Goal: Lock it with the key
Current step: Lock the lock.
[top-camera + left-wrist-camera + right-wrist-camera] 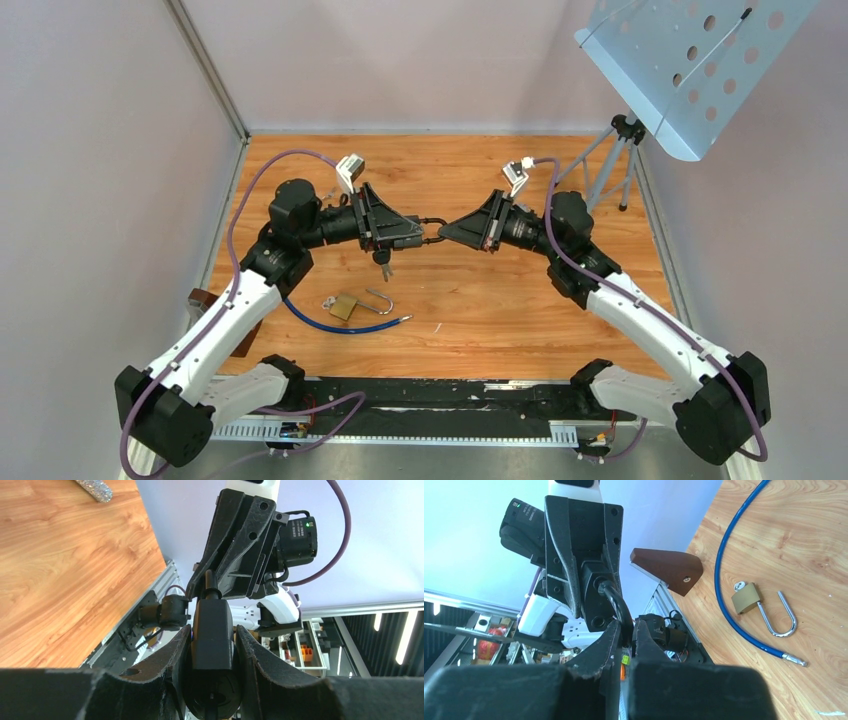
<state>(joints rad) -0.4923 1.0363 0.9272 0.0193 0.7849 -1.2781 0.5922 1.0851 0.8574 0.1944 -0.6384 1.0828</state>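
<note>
Left gripper (pixel 415 237) clamps the black padlock (pixel 212 630) at frame centre; right gripper (pixel 446 232) is closed on its shackle (pixel 618 604). Keys (pixel 383 262) hang below the left gripper. Brass padlock (pixel 344 307), unlatched, lies lower left beside a blue cable (pixel 330 326)

- desk (pixel 480 300): warm wood-grain top, evenly lit, no hard shadows
- L wall (pixel 90 150), back wall (pixel 400 60), R wall (pixel 770 260): plain pale panels w/ slight lilac tint
- alu corner post (pixel 208 70) btw L + back wall
- black strip (pixel 450 395) along near desk edge, slotted white rail (pixel 450 433) just below it
- music stand (pixel 690 60) back R: perforated grey-blue metal tray, tilted, on thin tripod (pixel 605 170) at desk's back R corner
- L wrist view, beyond desk edge: ceiling light strips (pixel 406 635), lit; shelf w/ small bins (pixel 310 652), blurry
</note>
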